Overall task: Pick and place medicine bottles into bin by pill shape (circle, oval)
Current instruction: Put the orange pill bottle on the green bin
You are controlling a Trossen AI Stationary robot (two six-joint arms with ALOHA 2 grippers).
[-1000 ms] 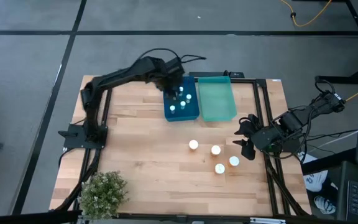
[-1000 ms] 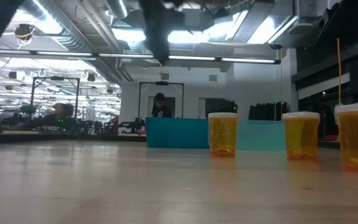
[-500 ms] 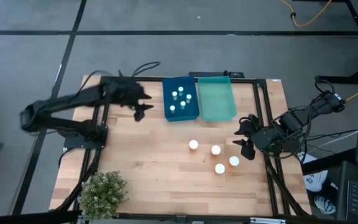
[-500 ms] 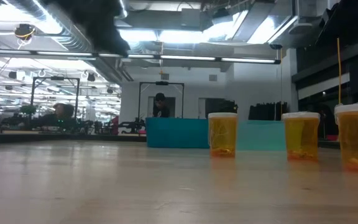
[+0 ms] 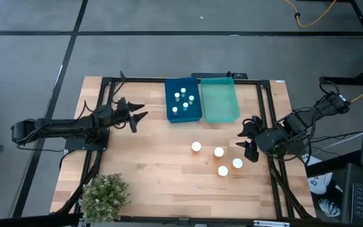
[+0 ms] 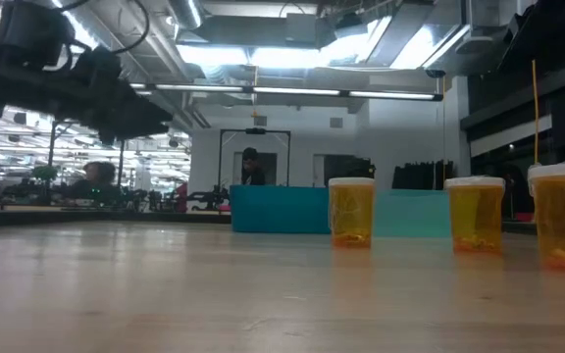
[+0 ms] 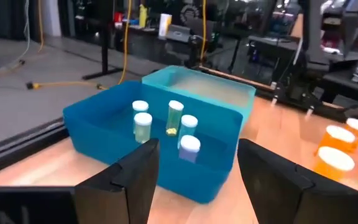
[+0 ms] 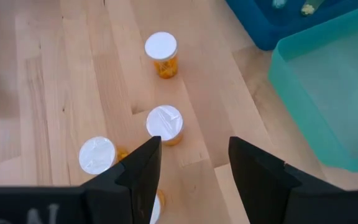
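Observation:
Five tiny whitish bottles (image 5: 183, 99) stand upright in the blue bin (image 5: 171, 113); they also show in the left wrist view (image 7: 166, 124). Four amber bottles with white caps (image 5: 218, 152) stand on the table's right half and show in the right wrist view (image 8: 165, 124); three show in the low view (image 6: 351, 211). My left gripper (image 5: 137, 118) is open and empty, left of the blue bin. My right gripper (image 5: 246, 137) is open and empty, just right of the amber bottles. The teal bin (image 5: 219, 116) holds nothing.
A green potted plant (image 5: 104, 195) stands at the table's near left corner. The two bins stand side by side at the far edge. A black frame (image 5: 266, 113) runs along the table's edges. Bare wood lies between my left gripper and the amber bottles.
My left gripper has swung away from above the blue bin toward the table's left edge and a little toward the near edge, empty. The bottles and my right arm have kept still.

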